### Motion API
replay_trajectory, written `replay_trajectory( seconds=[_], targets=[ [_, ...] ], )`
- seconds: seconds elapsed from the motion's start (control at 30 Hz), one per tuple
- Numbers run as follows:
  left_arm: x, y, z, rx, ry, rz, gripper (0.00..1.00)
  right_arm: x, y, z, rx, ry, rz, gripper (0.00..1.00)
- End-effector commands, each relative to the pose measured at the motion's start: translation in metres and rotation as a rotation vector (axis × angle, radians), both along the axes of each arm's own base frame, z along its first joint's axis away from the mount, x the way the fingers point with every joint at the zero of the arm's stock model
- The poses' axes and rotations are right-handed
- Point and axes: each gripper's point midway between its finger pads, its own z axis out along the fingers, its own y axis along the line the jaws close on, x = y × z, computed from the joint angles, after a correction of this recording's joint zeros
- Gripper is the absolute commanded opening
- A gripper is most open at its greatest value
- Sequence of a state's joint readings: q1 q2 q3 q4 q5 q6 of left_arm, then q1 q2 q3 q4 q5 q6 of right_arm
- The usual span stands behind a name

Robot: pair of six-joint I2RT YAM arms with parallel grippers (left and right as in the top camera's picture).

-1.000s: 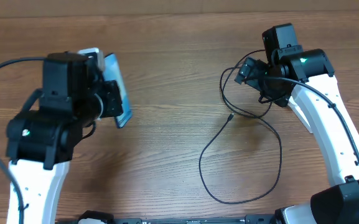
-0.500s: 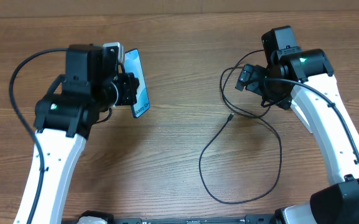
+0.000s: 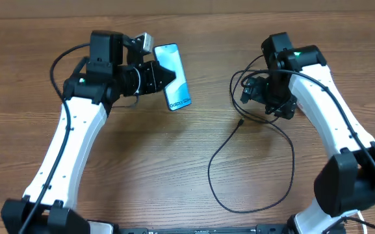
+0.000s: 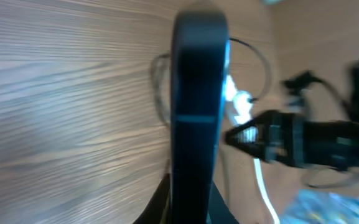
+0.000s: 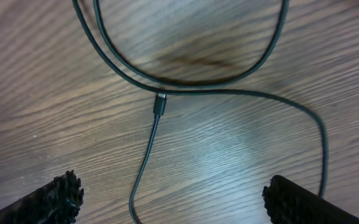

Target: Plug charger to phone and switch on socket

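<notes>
My left gripper (image 3: 163, 78) is shut on the phone (image 3: 177, 88), holding it above the table's far middle with the blue screen facing up. In the left wrist view the phone (image 4: 198, 106) shows edge-on as a dark bar between the fingers (image 4: 157, 204). The charger (image 3: 284, 175), a thin black cable, loops over the right half of the table, and its small connector (image 3: 240, 121) lies free on the wood. My right gripper (image 3: 263, 99) hangs open just beyond that connector (image 5: 160, 103), which lies ahead of the wide-apart fingertips (image 5: 58, 198), untouched. The socket is partly hidden by my right arm.
The wooden table (image 3: 142, 169) runs to a far edge along the top of the overhead view. Cable loops (image 3: 239, 84) lie bunched under the right wrist. The left wrist view is blurred, with the right arm (image 4: 310, 140) dark beyond the phone.
The left arm has swung right and forward, carrying the phone from the far left towards the middle. The right arm has shifted slightly left over the cable loops.
</notes>
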State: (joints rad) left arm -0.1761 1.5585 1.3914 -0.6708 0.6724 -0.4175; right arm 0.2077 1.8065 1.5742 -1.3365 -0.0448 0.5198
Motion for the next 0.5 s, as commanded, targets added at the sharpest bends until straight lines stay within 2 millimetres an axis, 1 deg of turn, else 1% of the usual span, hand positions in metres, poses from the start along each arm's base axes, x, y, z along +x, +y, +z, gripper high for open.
replay_trajectory(
  seconds=[0.0, 0.1, 0.2, 0.33, 0.47],
  targets=[
    [-0.006, -0.016, 0.015, -0.208, 0.031, -0.136, 0.04, -0.002, 0.011, -0.004, 0.027, 0.014, 0.021, 0.95],
    [0.001, -0.011, 0.025, -0.361, 0.054, -0.194, 0.04, 0.002, 0.016, -0.003, 0.031, -0.007, 0.024, 0.95],
    [0.009, 0.001, 0.025, -0.47, 0.113, -0.205, 0.04, 0.007, 0.021, -0.003, 0.037, -0.032, 0.034, 0.95],
    [0.018, 0.021, 0.014, -0.523, 0.156, -0.181, 0.04, 0.01, 0.021, -0.003, 0.036, -0.039, -0.028, 0.95],
    [0.024, 0.033, 0.009, -0.534, 0.164, -0.155, 0.04, 0.011, 0.021, -0.003, 0.037, -0.036, -0.086, 0.95]
  ],
)
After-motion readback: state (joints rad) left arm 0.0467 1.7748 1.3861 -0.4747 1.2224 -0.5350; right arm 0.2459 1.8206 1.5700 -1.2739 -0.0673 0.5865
